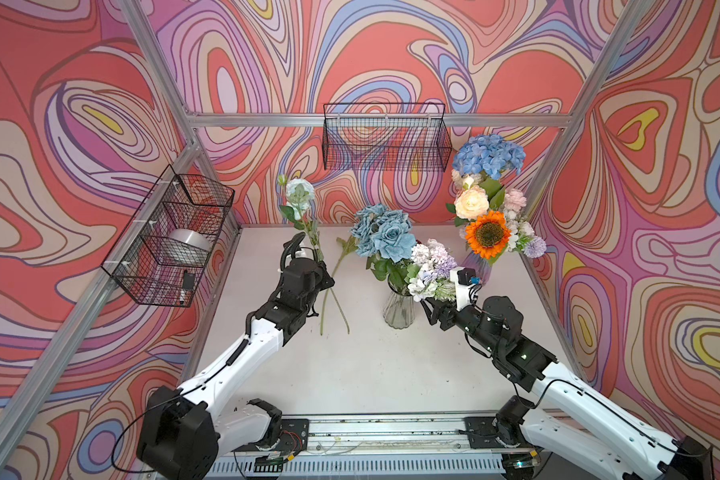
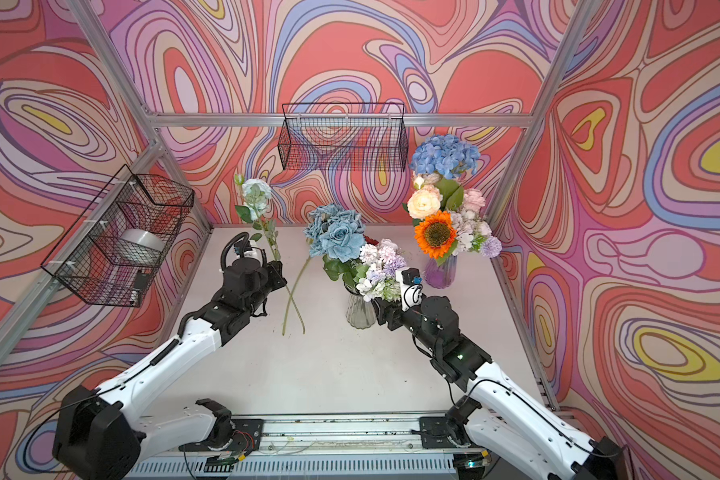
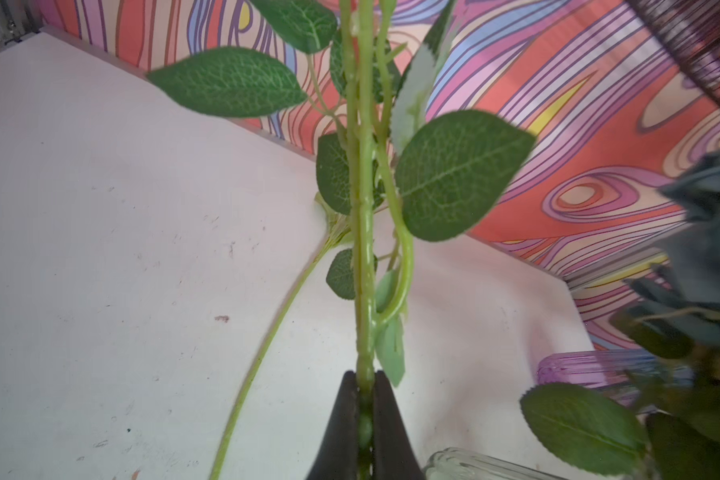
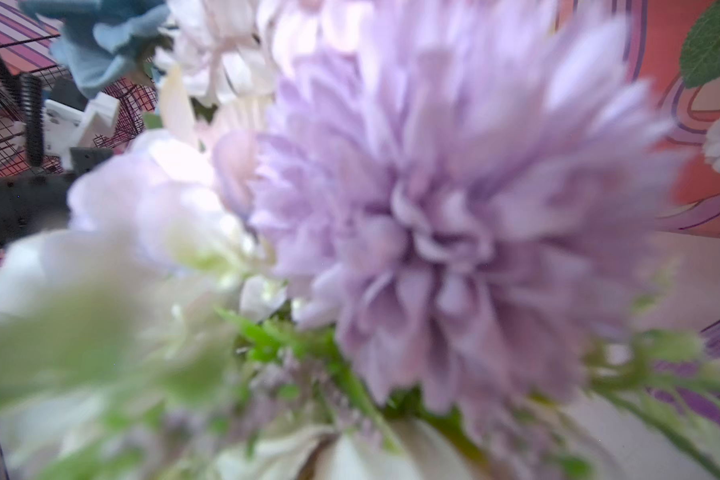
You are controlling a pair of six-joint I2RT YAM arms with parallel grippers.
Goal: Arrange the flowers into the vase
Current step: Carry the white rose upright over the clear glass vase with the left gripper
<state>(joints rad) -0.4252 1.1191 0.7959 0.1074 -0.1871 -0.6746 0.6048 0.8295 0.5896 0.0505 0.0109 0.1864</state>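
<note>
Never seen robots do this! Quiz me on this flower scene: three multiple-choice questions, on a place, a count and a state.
1. Where does the orange sunflower stand? A) in a black wire basket B) in a robot's grip C) in the purple ribbed glass vase.
2. How many glass vases stand on the white table? A) two B) one C) four.
3. The left tool is: A) open, empty B) shut on the pale blue rose's green stem C) shut on a vase.
Answers: C, it sits in the bunch rising from that vase; A, the purple one plus a clear ribbed glass vase; B, the left wrist view shows it clamped on the stem.
</note>
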